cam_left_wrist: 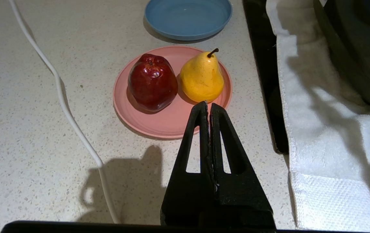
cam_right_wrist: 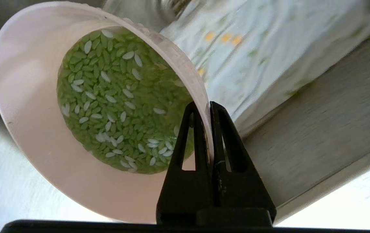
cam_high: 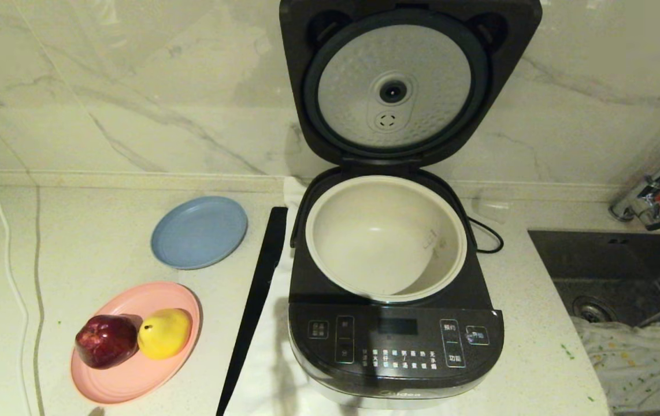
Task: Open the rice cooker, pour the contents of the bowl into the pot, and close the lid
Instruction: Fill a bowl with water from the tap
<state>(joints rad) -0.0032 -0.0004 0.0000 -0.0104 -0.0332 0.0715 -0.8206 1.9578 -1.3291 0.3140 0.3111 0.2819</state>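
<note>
**Bowl pinched by the rim, ready to pour**

Bowl (cam_right_wrist: pixel 36 129) of green-and-white contents (cam_right_wrist: pixel 120 100) over the sink, rim clamped in right gripper (cam_right_wrist: pixel 208 108) for tipping. Pot (cam_high: pixel 386 238) empty, lid (cam_high: pixel 393 81) up. Left gripper (cam_left_wrist: pixel 208 105) clenched empty, parked above the surface (cam_left_wrist: pixel 26 145).

The lid (cam_high: pixel 395 86) showed a dimpled silvery metal disc; the pot (cam_high: pixel 385 237) looked smooth and matt cream. The apple (cam_left_wrist: pixel 152 81) shone glossy; the towel (cam_left_wrist: pixel 327 136) was woven white cloth.

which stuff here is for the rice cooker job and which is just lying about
For the job: rice cooker, lid up, pot, bowl of contents in right claw.

Lying about: blue plate, pink plate, apple, pear.
</note>
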